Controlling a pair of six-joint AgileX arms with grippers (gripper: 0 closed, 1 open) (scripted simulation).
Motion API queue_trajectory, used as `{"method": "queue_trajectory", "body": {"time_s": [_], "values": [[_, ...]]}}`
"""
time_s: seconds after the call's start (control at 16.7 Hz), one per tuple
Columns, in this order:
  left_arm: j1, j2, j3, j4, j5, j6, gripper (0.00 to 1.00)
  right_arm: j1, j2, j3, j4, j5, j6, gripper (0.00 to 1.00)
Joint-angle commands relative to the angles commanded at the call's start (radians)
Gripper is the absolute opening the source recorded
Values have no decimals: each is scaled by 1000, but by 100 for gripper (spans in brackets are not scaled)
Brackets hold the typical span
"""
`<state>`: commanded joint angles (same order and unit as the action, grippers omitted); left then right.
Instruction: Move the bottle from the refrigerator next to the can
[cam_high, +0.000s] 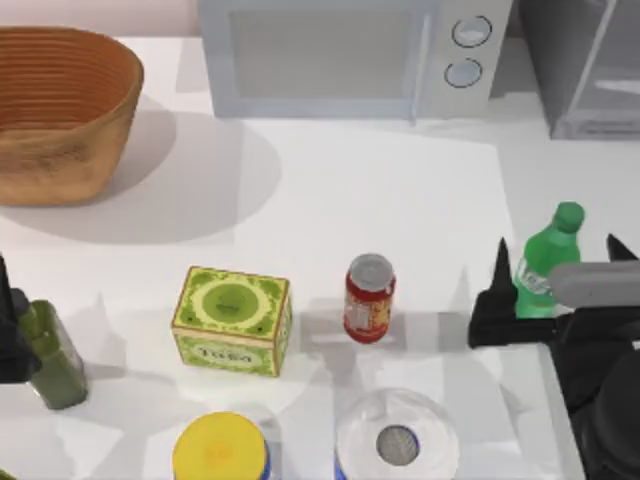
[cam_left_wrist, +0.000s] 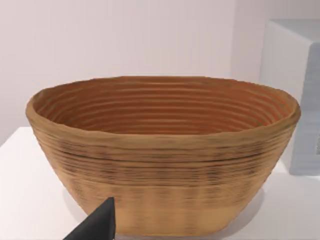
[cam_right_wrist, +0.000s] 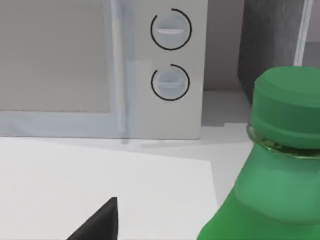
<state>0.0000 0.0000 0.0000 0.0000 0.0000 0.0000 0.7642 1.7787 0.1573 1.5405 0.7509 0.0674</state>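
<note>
- The left gripper (cam_high: 12, 335) is parked far to the left of the small red cylindrical can with the silver top (cam_high: 369, 298), close by a dark olive-green square bottle (cam_high: 55, 355). I cannot tell how its jaws stand. Its wrist camera faces a brown woven basket (cam_left_wrist: 162, 155), which suggests it is simply out of the way.
- A green printed box (cam_high: 232, 320) sits just left of the can. In front of the can stand a yellow-lidded container (cam_high: 220, 447) and a white-lidded round jar (cam_high: 397, 440), so the free spot beside the can is on its right.
- Behind the can stands a white microwave with two round knobs (cam_high: 340, 55).
- Right of the can, a clear gap away, the bright green translucent plastic soda bottle (cam_high: 548, 262) stands upright and out of the grey refrigerator (cam_high: 585, 65), which is well behind it.
- The right gripper (cam_high: 555, 290) straddles the bottle's lower body with its jaws spread wider than the bottle; whether they press on it I cannot tell. Judging by the gap, the bottle is not yet next to the can.
</note>
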Motion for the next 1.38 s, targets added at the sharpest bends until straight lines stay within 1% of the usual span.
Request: {"method": "queue_trajectory", "body": {"time_s": [0.12, 0.48, 0.6, 0.78, 0.9, 1.02, 1.38], "values": [[0, 0, 0, 0, 0, 0, 100, 28, -13, -23, 9, 28, 3, 100], [0, 0, 0, 0, 0, 0, 100, 21, -20, -22, 8, 24, -1, 100], [0, 0, 0, 0, 0, 0, 100, -6, -72, -20, -2, -7, -17, 100], [0, 0, 0, 0, 0, 0, 100, -69, -229, -15, -77, -97, -53, 100], [0, 0, 0, 0, 0, 0, 100, -126, -384, -16, -178, -176, -79, 100], [0, 0, 0, 0, 0, 0, 100, -191, -569, -22, -319, -262, -102, 100], [0, 0, 0, 0, 0, 0, 100, -433, -1162, -67, -867, -518, -130, 100]]}}
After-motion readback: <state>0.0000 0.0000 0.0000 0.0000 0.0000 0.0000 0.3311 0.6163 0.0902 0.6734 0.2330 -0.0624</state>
